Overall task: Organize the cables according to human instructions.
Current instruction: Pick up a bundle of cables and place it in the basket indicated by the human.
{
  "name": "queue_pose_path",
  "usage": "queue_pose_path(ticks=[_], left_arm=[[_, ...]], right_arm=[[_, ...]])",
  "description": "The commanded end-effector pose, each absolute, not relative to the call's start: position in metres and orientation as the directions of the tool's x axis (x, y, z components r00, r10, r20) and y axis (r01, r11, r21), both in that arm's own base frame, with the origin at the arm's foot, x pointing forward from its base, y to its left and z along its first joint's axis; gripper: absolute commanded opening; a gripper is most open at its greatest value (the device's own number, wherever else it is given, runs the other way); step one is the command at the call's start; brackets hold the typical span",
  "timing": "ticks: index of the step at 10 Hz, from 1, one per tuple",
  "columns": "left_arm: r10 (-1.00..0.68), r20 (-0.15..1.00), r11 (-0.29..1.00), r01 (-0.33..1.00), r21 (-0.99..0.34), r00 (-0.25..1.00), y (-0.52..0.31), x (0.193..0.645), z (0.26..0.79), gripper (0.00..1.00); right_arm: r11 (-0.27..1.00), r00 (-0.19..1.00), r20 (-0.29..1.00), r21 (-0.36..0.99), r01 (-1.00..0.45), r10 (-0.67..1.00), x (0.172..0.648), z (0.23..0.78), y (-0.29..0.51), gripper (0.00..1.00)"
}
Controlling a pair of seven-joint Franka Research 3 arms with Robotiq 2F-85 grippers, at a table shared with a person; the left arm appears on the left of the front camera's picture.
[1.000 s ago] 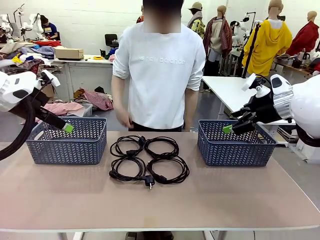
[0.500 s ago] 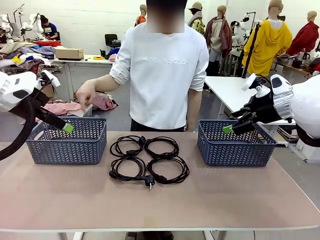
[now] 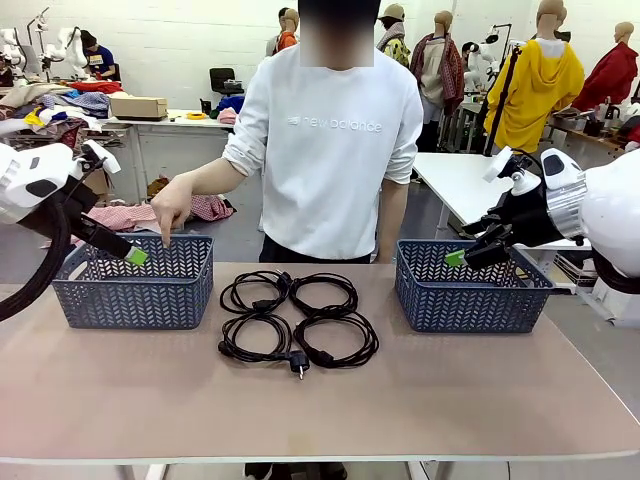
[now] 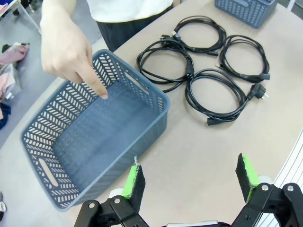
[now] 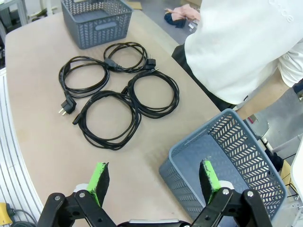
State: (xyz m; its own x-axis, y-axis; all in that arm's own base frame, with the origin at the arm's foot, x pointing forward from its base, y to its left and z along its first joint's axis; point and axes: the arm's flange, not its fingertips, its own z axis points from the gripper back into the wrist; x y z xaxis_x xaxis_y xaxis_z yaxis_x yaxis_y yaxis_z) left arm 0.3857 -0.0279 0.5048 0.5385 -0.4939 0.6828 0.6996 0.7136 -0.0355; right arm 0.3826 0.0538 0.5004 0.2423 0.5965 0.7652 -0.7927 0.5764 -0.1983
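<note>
Held jaws released, empty, on left gripper [image 4: 189,163] and right gripper [image 5: 153,165]. Found four round-coiled black cables [image 3: 290,318] at centre, between lattice-walled baskets [image 3: 135,295] at 9 and 3 o'clock. Read "new balance" on white sweatshirt [image 3: 330,160] at 12.

- We're in a robotics lab that doubles as a workshop: a white left arm [image 3: 25,180] and a white right arm [image 3: 605,205] flank a plain work table [image 3: 320,410].
- Behind, there's a painted white brick wall [image 3: 180,40] and a bare grey floor [image 3: 420,215].
- The back benches [image 3: 170,128] carry heaps of clothes [image 3: 60,100] and a cardboard box [image 3: 138,106].
- An office chair [image 3: 222,78] stands by the wall, and a person [image 3: 98,58] is at a far bench.
</note>
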Motion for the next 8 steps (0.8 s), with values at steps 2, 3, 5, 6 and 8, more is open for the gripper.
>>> queue_pose_path(ticks=[2,3,5,6,8], left_arm=[[-0.495,0.688,0.706,0.707,-0.038,0.531,-0.027,0.386,0.502,1.00],[-0.495,0.688,0.706,0.707,-0.038,0.531,-0.027,0.386,0.502,1.00],[-0.495,0.688,0.706,0.707,-0.038,0.531,-0.027,0.386,0.502,1.00],[-0.494,0.683,0.714,0.699,-0.036,0.539,-0.028,0.386,0.505,1.00],[-0.597,0.632,0.659,0.752,0.033,0.495,-0.053,0.396,0.510,1.00]], right_arm=[[0.575,0.235,0.766,-0.205,-0.792,0.598,0.384,0.500,0.053,1.00],[0.575,0.235,0.766,-0.205,-0.792,0.598,0.384,0.500,0.053,1.00],[0.575,0.235,0.766,-0.205,-0.792,0.598,0.384,0.500,0.053,1.00],[0.575,0.235,0.766,-0.205,-0.792,0.598,0.384,0.500,0.053,1.00],[0.575,0.235,0.766,-0.205,-0.792,0.598,0.384,0.500,0.053,1.00]])
